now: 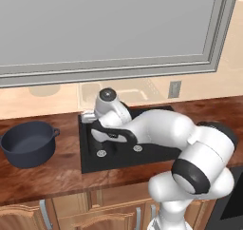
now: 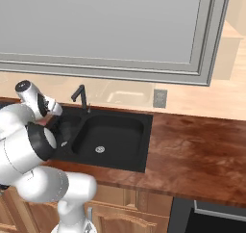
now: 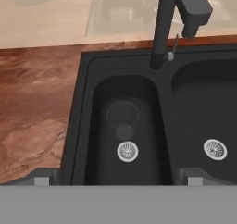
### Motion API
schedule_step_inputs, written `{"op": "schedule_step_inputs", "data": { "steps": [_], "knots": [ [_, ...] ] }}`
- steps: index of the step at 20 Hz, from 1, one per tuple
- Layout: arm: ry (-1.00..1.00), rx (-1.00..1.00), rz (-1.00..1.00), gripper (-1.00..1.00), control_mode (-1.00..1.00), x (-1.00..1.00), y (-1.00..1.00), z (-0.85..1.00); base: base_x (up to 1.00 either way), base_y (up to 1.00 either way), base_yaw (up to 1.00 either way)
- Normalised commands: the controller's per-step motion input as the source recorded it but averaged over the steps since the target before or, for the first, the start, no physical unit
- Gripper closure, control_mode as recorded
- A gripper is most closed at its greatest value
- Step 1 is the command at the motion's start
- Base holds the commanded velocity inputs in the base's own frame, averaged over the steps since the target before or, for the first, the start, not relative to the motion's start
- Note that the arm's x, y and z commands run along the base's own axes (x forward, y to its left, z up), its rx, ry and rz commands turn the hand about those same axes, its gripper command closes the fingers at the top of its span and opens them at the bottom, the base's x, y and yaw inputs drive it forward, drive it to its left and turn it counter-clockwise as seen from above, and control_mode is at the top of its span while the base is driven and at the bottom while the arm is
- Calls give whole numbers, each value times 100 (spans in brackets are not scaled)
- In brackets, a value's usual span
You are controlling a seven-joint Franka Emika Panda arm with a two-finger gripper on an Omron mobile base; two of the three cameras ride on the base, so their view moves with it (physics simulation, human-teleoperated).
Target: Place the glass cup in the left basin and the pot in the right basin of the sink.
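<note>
Now, with the glass cup [image 3: 123,118] upright in the left basin [image 3: 104,140], the wide-open, empty gripper [image 3: 118,180] should approach the pot [image 1: 28,143].

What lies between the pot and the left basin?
In the left base view, just bare wooden counter and the sink's black rim separate the pot from the left basin.
</note>
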Motion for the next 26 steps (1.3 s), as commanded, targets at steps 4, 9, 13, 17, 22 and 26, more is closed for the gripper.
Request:
{"op": "schedule_step_inputs", "data": {
  "steps": [4,9,13,17,22,26],
  "knots": [
    [0,0,0,-100,-100,0,27,19,0,0,0],
    [0,1,1,-100,-100,0,47,0,0,0,0],
    [0,0,1,-100,-100,0,53,0,0,0,0],
    [0,0,1,-100,-100,-5,53,0,0,0,0],
    [0,2,0,-100,-100,-7,43,1,0,0,0],
    [0,3,0,-100,-100,-12,38,0,0,0,0]
  ]
}}
